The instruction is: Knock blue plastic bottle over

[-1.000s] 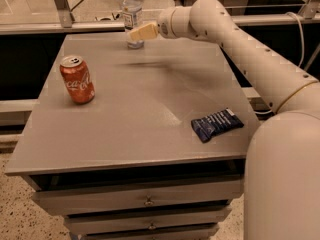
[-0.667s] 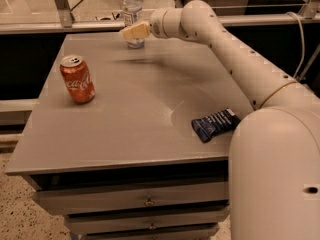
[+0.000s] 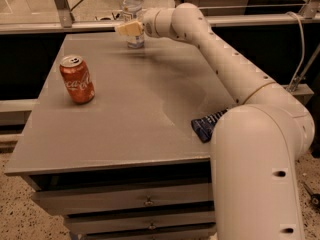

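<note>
Since a second ago the gripper (image 3: 127, 28) has slid a bit to the left across the front of the bottle (image 3: 132, 6), and the big arm (image 3: 220, 59) has swung in closer, so now it covers part of the snack packet (image 3: 204, 125). Nothing else on the counter (image 3: 135, 114) has budged.

So the bottle is upright at the far edge of the counter, roughly mid-way along it, white cap on top. The gripper sits right at its middle, overlapping it from where the camera looks. It looks pressed up against it or just beside it, but I honestly can't say if there's real contact. I also can't tell whether the gripper is open or closed.

Further out, the red can (image 3: 77, 79) stands near the left edge, well apart from the action. The packet lies flat by the right edge toward the near corner.

My read: we're right at the grasp step, lined up but the tip-over hasn't happened yet. The next move probably needs a firm grip around the bottle's middle.
</note>
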